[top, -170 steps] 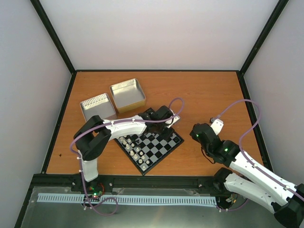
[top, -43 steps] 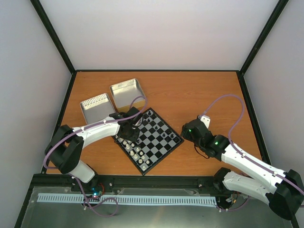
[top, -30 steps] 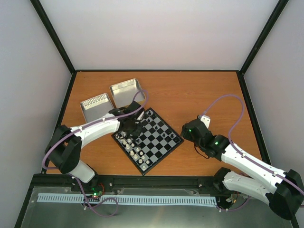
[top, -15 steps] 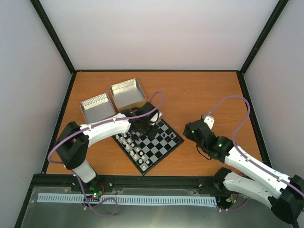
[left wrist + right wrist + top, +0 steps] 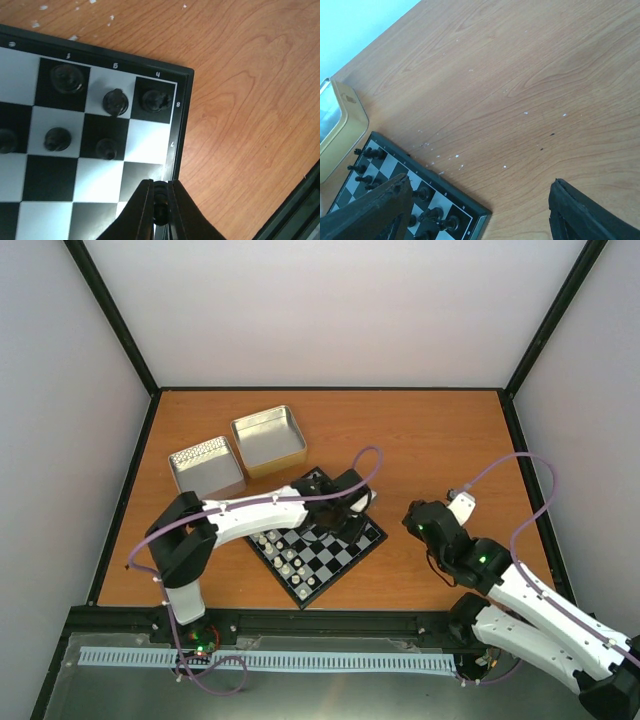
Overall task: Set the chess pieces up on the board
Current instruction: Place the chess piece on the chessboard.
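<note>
Desk point(image 5: 430, 430) holds the board point(image 5: 181, 125) centrally. Your left fingers point(image 5: 141, 210), at its 1 o'clock edge, clamp a black piece point(image 5: 160, 200); right fingers point(image 5: 370, 215) gape empty. Centre over the vacant edge square before you release.

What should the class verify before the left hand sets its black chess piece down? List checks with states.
1. Left hand shut on the tiny black chess piece: ok.
2. Silvery-white square at the rim of the small checked chessboard is empty: ok.
3. Left hand centred over that square: not ok, it seems short of it.
4. Right hand open, off the board: ok.
5. Piece's type: cannot tell.
</note>
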`<control>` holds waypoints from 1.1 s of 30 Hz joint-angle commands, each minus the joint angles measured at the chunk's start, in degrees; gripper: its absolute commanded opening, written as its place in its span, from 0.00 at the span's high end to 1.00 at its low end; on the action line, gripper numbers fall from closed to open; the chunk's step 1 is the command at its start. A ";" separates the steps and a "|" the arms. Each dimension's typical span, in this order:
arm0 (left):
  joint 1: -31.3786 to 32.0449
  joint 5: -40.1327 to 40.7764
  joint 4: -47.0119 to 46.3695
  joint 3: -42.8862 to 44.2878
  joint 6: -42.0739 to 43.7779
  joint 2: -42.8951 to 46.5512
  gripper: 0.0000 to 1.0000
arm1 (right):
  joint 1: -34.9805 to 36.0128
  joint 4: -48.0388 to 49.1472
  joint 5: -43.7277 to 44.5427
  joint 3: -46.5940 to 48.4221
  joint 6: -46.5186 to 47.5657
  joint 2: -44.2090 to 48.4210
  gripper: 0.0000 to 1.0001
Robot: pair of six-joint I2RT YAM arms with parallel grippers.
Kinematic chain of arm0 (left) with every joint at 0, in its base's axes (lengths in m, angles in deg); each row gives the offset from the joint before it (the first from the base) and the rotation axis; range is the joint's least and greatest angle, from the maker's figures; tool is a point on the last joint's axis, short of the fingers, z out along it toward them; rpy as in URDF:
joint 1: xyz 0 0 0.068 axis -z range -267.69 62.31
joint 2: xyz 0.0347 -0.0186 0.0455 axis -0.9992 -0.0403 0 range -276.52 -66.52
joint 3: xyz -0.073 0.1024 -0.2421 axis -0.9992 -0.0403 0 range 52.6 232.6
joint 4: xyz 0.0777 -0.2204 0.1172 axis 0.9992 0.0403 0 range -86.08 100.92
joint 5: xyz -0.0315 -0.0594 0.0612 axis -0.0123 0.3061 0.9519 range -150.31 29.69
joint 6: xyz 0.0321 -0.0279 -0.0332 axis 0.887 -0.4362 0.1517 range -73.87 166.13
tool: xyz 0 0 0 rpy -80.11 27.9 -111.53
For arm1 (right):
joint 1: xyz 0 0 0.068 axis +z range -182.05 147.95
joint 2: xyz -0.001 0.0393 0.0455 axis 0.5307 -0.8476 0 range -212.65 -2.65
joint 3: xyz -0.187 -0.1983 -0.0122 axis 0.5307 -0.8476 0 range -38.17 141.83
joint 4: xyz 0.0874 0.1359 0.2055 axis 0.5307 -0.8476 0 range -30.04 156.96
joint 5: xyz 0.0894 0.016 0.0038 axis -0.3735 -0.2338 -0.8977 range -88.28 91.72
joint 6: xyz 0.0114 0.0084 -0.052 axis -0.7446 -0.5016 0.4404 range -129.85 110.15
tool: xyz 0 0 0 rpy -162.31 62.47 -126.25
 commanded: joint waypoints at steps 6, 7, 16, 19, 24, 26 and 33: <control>2.80 4.31 1.14 6.70 -3.04 -6.35 0.91 | -0.40 -3.79 4.59 -1.83 -3.66 3.96 0.26; 2.94 5.12 1.49 7.22 -3.36 -6.85 0.91 | -0.40 -3.79 4.63 -1.95 -3.58 4.13 0.26; 3.17 5.96 1.53 8.44 -3.22 -10.12 0.89 | -0.40 -3.53 4.66 -2.37 -3.27 4.45 0.25; 3.17 4.98 0.87 8.18 -3.03 -10.49 0.88 | -0.40 -3.53 4.50 -2.52 -3.23 4.49 0.25; 3.17 4.39 0.43 8.07 -3.09 -10.88 0.87 | -0.40 -3.40 4.26 -2.68 -3.27 4.51 0.25; 3.17 4.09 0.41 8.20 -3.00 -10.78 0.85 | -0.40 -3.35 4.18 -2.69 -3.20 4.49 0.25; 3.13 1.41 1.03 9.39 -2.74 -7.94 0.80 | -0.40 -2.88 3.65 -2.68 -2.88 4.26 0.25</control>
